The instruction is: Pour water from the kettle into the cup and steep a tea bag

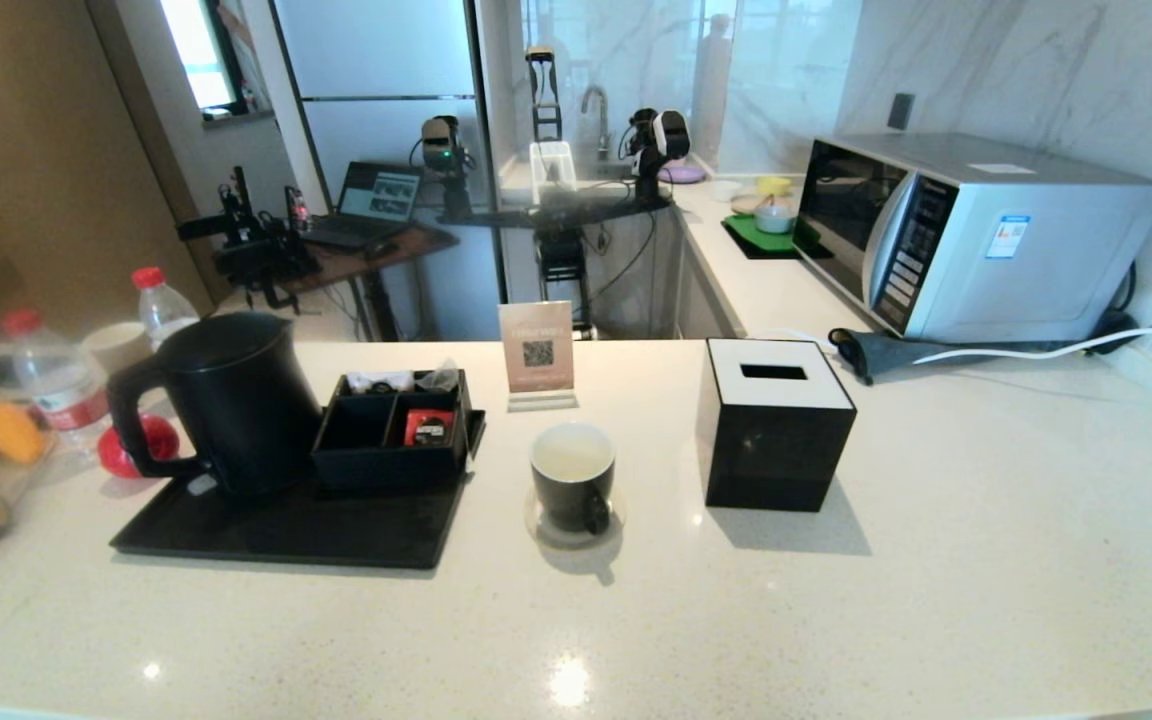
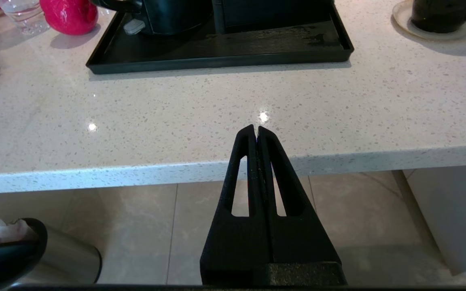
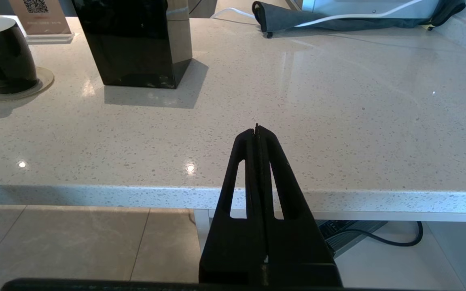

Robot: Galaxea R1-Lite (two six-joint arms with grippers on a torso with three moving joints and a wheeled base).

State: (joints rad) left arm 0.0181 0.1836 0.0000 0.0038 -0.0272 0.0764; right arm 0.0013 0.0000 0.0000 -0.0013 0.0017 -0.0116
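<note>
The matte black kettle point(image 1: 226, 400) stands at the back left of a black tray point(image 1: 286, 530), handle to the left. Beside it a black compartment box point(image 1: 396, 430) holds a red packet point(image 1: 428, 428). The black cup point(image 1: 573, 478) with a white inside sits on a pale coaster, right of the tray, and looks empty. Neither arm shows in the head view. My left gripper point(image 2: 256, 129) hangs shut and empty before the counter's front edge, short of the tray point(image 2: 217, 56). My right gripper point(image 3: 256, 128) is shut and empty at the front edge, with the cup point(image 3: 2, 60) well off to its side.
A black tissue box point(image 1: 774, 425) stands right of the cup, a QR sign point(image 1: 537, 355) behind it. A microwave point(image 1: 966, 235) and cable sit at the back right. Red-capped bottles point(image 1: 56, 380), a red object point(image 1: 131, 450) and clutter crowd the left end.
</note>
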